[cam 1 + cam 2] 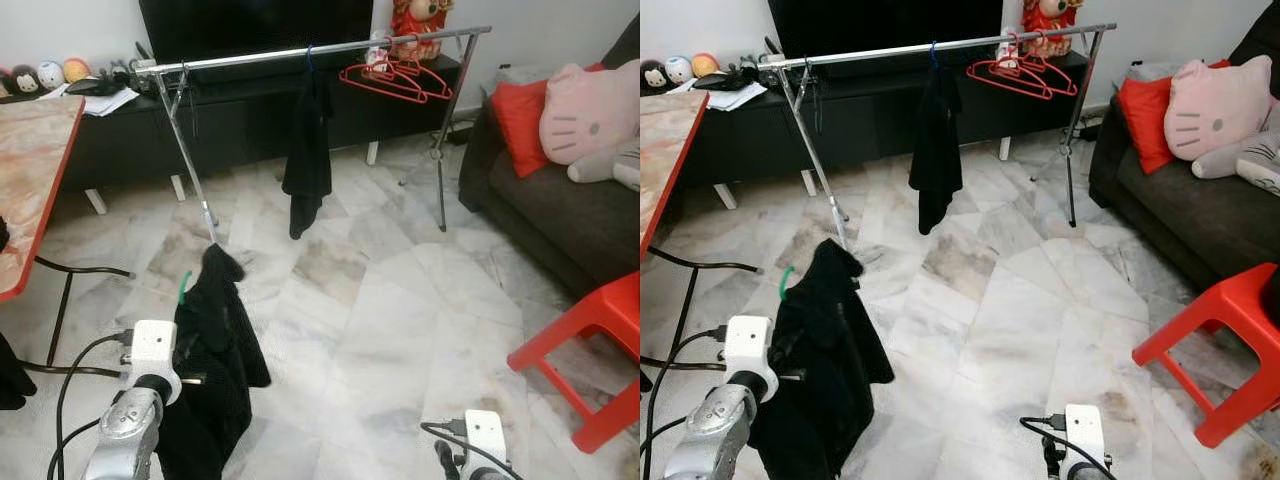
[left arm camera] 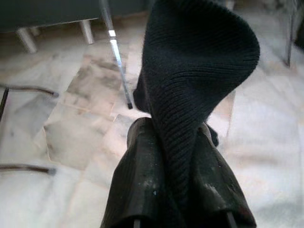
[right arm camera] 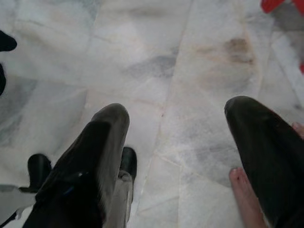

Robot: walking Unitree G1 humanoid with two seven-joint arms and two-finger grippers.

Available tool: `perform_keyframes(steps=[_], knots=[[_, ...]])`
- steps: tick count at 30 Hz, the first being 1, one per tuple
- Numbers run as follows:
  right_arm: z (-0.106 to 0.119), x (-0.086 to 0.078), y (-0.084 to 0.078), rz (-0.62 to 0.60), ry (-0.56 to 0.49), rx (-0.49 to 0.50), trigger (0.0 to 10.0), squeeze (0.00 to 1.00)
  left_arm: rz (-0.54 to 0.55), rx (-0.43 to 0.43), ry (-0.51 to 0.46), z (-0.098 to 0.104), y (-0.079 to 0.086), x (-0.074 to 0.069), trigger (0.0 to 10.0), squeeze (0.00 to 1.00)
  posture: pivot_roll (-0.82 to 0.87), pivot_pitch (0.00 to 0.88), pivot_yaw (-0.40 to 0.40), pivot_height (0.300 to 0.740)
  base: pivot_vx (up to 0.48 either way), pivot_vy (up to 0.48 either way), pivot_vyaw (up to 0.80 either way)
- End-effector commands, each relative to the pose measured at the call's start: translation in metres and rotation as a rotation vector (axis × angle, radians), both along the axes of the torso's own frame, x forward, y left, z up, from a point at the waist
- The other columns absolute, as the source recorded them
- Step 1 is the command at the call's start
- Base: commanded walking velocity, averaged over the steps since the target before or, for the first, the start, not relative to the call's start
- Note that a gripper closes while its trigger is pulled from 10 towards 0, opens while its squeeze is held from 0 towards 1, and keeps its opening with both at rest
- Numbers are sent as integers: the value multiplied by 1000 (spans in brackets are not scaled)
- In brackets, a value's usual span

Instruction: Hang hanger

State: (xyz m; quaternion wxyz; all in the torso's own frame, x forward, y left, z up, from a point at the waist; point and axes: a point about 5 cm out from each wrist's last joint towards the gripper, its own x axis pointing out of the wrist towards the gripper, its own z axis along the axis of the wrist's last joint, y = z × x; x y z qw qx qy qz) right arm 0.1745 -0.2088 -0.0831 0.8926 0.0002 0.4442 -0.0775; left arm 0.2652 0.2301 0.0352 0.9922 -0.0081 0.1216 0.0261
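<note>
Nearest the camera, the left hand (image 2: 173, 190) is clenched on a black knitted garment (image 1: 215, 350), its two dark fingers (image 2: 142, 185) pinching a raised fold of the ribbed cloth, while the rest of the garment droops from the silver left arm (image 1: 125, 430) toward the marble floor (image 1: 400, 300). A green hanger hook (image 1: 183, 288) pokes out of the cloth just beside the garment's upper edge; the rest of that hanger is hidden in the fabric. The right hand (image 3: 178, 137) hangs low over the floor with its fingers spread wide and nothing between them, and a person's bare toes (image 3: 247, 197) show just under it. Well ahead stands a silver metal clothes rail (image 1: 320, 50) on slanted legs, carrying another dark garment on a blue hanger (image 1: 308, 150) near its middle and several empty red hangers (image 1: 395, 78) toward its right end. Behind the rail runs a low black TV cabinet (image 1: 240, 110). A marbled worktop with a red edge (image 1: 30, 180) stands at the left; a dark sofa (image 1: 560, 210) with a red cushion (image 1: 520, 120) and a pink cat-face plush (image 1: 590, 105) stands at the right, a red plastic stool (image 1: 590, 350) in front of it.
</note>
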Motion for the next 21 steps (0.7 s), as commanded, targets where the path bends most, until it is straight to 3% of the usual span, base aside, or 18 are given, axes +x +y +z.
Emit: perform_keyframes(steps=[1, 6, 17, 21], knots=[[-5, -9, 2, -43, 26, 16, 10000, 0, 58, -41, -25, 5, 5, 1, 10000, 0, -105, 0, -29, 740, 0, 0, 0], [-9, -16, 8, -39, 43, 33, 10000, 0, 24, -23, -54, 12, -1, 5, 10000, 0, -101, 0, -26, 740, 0, 0, 0], [-8, -14, 6, -45, 38, 16, 10000, 0, -39, -22, -48, 15, -13, 9, 10000, 0, -114, 0, -11, 740, 0, 0, 0], [-9, -17, 6, -59, 39, 27, 10000, 0, -55, -32, -38, 13, -18, 8, 10000, 0, -111, 0, -11, 740, 298, 0, 0]])
